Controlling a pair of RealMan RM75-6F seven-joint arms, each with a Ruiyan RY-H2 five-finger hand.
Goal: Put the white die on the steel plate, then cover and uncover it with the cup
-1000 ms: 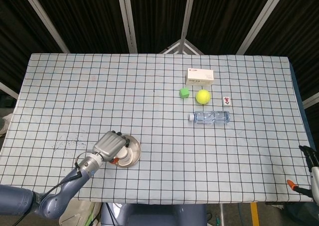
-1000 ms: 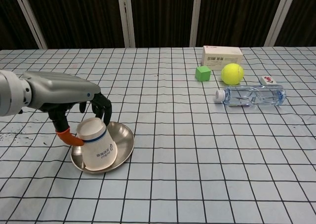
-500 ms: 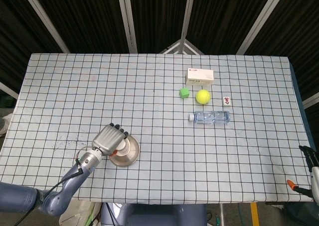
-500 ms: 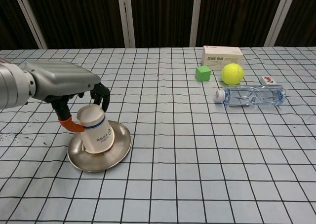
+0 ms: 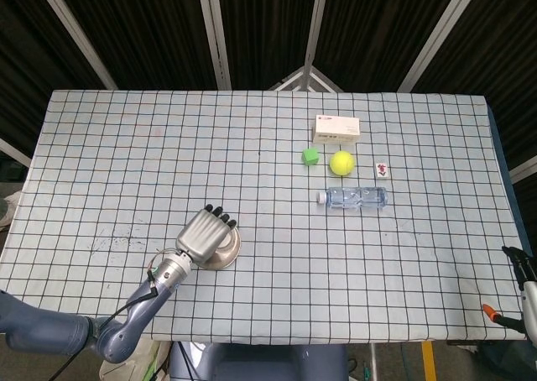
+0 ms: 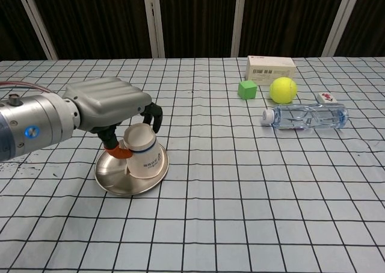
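From the head view, your left hand (image 5: 204,234) sits directly over the steel plate (image 5: 230,251), hiding the cup and nearly all of the dish; only a sliver of rim shows on the side toward the table's middle. The white die cannot be seen here, so don't rely on this camera to judge coverage. Your right hand is at the right edge of this view, and the green cube (image 5: 310,155), tennis ball (image 5: 341,162), water bottle (image 5: 352,197) and white box (image 5: 336,128) lie well apart, out of your way. In the chest view you get the useful angle: your left hand (image 6: 114,107) is grasping the inverted paper cup (image 6: 144,156) near its upturned base, fingers wrapped over the top, with the cup's mouth down on the steel plate (image 6: 114,179), toward its right side. The cup looks slightly tilted, and the die is not visible, so it is probably underneath, though you cannot confirm that. To do this step well, settle the rim flat on the metal before lifting, keep your grip light so the paper wall doesn't crush, and raise it straight up rather than dragging sideways, since the plate seems likely to slide on the cloth.
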